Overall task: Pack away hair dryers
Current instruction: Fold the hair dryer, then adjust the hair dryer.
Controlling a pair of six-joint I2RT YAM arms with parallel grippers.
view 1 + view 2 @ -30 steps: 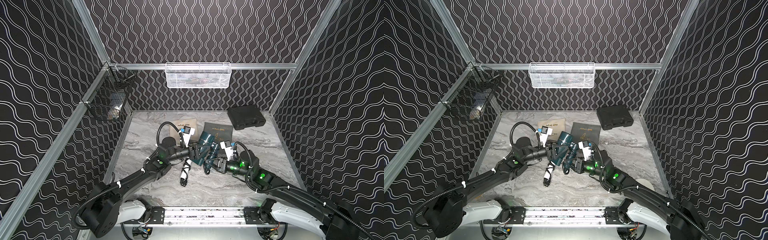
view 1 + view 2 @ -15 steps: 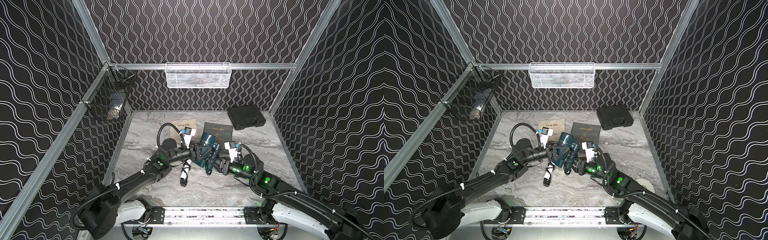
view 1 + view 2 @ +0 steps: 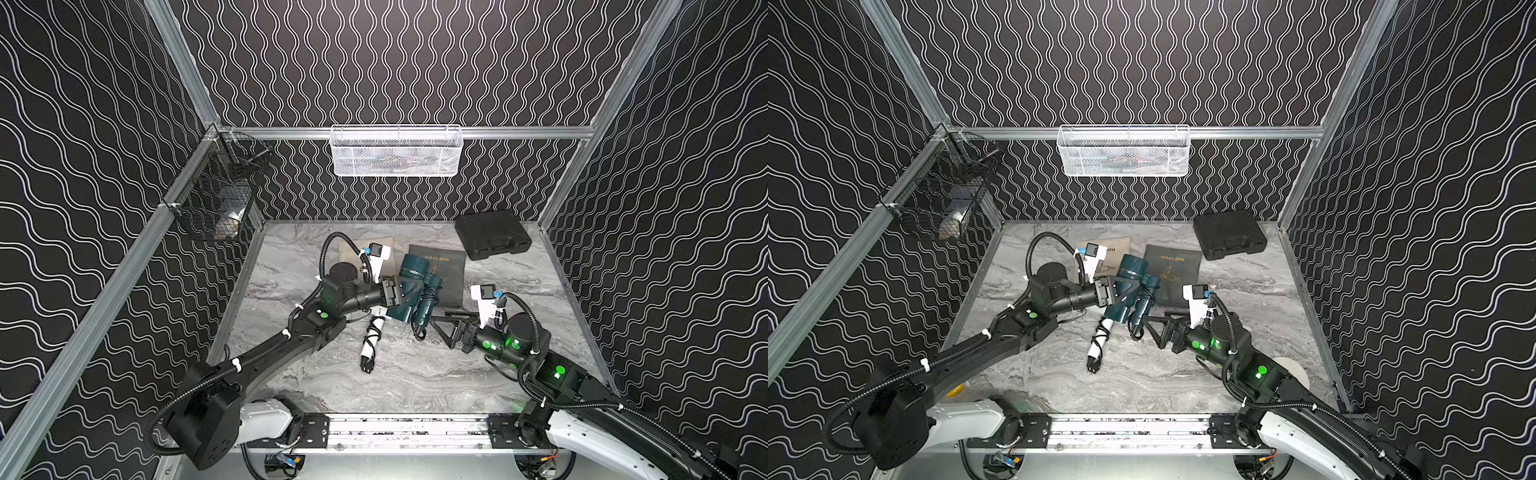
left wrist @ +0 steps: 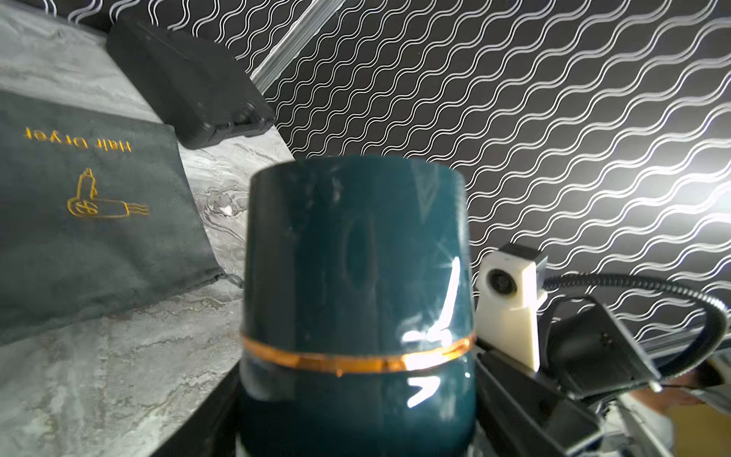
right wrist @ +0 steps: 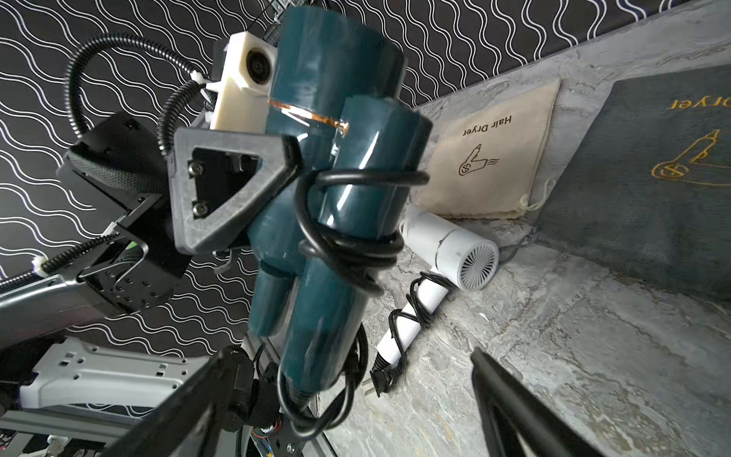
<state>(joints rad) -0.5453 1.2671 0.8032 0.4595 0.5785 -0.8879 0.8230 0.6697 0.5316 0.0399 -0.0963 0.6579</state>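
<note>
Teal hair dryer [image 3: 415, 270], barrel clamped between the 2 fingers [image 5: 237, 190] of the left gripper [image 3: 400, 291], clear of the marble table [image 3: 415, 374]. Right gripper [image 3: 441, 322] spread wide just beside its cord-wound handle, gripping nothing; contact unclear. White hair dryer [image 5: 455, 249] lies below, its barrel mostly hidden in both top views.

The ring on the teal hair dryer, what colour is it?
Copper-orange ring, clearest in the left wrist view.
</note>
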